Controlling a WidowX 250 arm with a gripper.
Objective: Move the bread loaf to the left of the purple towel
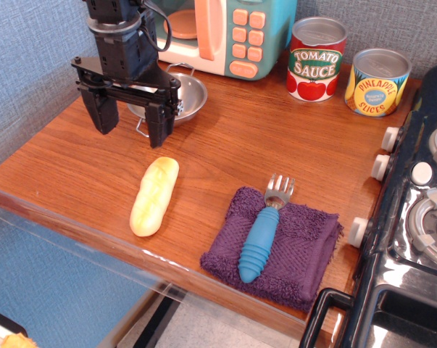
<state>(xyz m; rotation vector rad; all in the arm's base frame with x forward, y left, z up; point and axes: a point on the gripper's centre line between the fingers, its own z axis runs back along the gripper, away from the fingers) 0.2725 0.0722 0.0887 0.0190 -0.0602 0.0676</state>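
Observation:
The bread loaf (154, 196), a pale yellow toy baguette, lies on the wooden counter (73, 167), to the left of the purple towel (287, 250) and apart from it. The towel is a dark purple folded washcloth near the counter's front edge with a blue-handled fork (261, 235) lying on it. My gripper (131, 123) hangs above the counter, up and to the left of the loaf's far end. It is open and empty, its black fingers (106, 116) spread wide.
A small metal strainer bowl (185, 94) sits behind the gripper. A toy microwave (232, 32) stands at the back, with a tomato sauce can (316, 58) and a pineapple slices can (377, 81) beside it. A black toy stove (414, 217) fills the right side.

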